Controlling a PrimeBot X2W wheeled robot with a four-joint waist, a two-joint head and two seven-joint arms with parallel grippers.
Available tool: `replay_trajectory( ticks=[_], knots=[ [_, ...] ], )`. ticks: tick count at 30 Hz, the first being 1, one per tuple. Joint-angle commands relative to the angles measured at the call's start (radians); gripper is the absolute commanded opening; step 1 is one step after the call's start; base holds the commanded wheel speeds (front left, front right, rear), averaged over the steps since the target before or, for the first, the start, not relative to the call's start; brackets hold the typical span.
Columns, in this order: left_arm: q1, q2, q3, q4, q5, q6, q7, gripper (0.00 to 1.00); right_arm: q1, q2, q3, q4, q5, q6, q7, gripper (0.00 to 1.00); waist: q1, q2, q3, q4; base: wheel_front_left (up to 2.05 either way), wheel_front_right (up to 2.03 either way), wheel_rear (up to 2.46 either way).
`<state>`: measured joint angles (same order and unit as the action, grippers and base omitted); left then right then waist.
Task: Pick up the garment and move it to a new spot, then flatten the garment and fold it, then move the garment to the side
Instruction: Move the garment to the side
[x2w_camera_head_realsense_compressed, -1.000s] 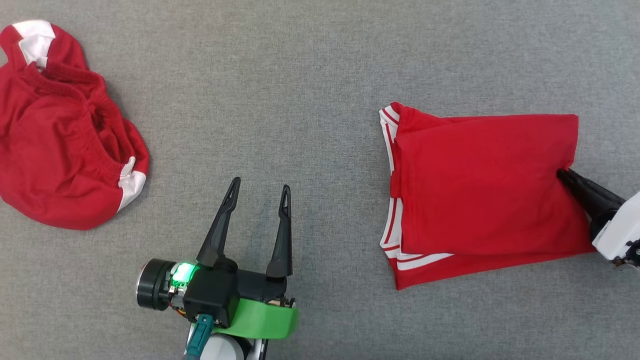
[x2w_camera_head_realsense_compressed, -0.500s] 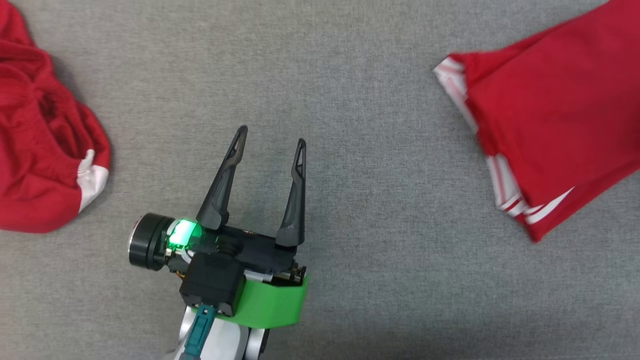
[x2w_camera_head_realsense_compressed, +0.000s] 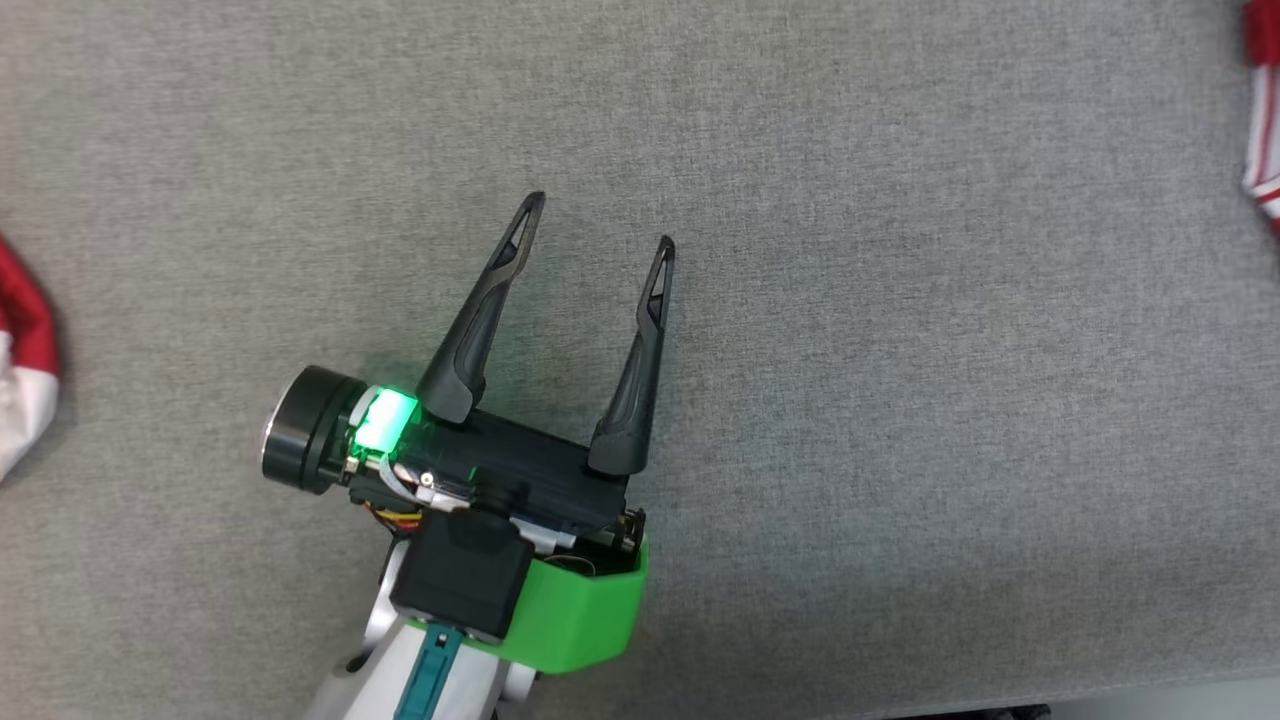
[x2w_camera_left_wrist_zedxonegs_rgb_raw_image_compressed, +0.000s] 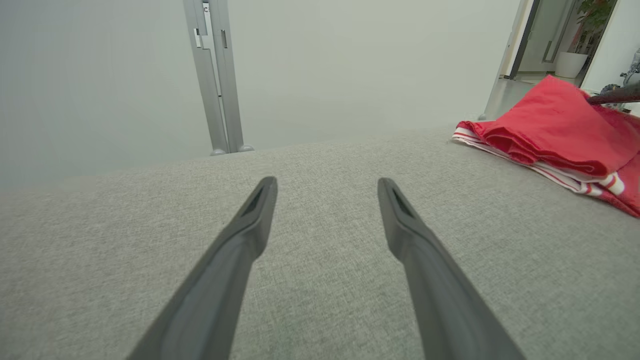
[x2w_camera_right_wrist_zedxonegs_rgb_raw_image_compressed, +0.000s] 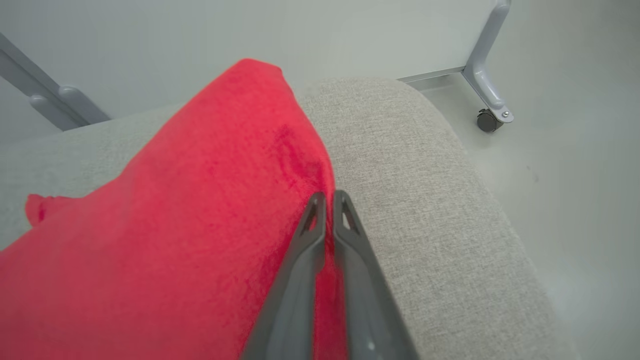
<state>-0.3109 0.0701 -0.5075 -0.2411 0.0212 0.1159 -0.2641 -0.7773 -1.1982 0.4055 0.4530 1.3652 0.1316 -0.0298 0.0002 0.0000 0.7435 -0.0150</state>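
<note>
Grey cushion (x2w_camera_head_realsense_compressed: 900, 400); right hand (x2w_camera_right_wrist_zedxonegs_rgb_raw_image_compressed: 330, 200) clamped on red garment (x2w_camera_right_wrist_zedxonegs_rgb_raw_image_compressed: 175, 225); left hand (x2w_camera_head_realsense_compressed: 601, 222) spread wide.

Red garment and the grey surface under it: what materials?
Red garment: probably soft knit jersey, matte; it drapes in soft folds, with a faint fuzzy nap. Grey surface: woven upholstery fabric, matte, heathered weave visible; rounded edge suggests padding.

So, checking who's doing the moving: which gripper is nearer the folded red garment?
Right. The right gripper pinches the folded red garment; the left gripper hangs open over bare cushion, apart.
</note>
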Motion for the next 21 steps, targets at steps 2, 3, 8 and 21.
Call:
replay_trajectory(
  ticks=[2,3,8,21],
  knots=[
    [-0.027,0.015,-0.01,-0.014,0.018,0.008,0.0,1.0,-0.017,-0.034,-0.018,0.028,0.014,-0.002,-0.004,0.0,-0.0002,0.0,0.051,-0.024,0.0,0.0,0.0],
    [-0.029,0.02,-0.017,-0.019,0.022,0.009,0.0,1.0,-0.02,-0.044,-0.024,0.039,0.019,-0.002,-0.004,0.0,-0.0002,0.0,0.056,-0.024,0.0,0.0,0.0],
    [-0.049,0.04,-0.051,-0.036,0.03,0.022,0.0,1.0,-0.038,-0.078,-0.015,0.115,-0.004,-0.002,0.011,0.36,-0.0002,0.0,0.074,-0.013,0.0,0.0,0.0],
    [-0.016,0.033,-0.07,0.001,-0.028,0.079,0.0,1.0,-0.086,0.175,0.167,0.103,-0.326,-0.002,-0.202,1.0,-0.0002,0.0,-0.114,0.014,0.0,0.0,0.0]
  ],
)
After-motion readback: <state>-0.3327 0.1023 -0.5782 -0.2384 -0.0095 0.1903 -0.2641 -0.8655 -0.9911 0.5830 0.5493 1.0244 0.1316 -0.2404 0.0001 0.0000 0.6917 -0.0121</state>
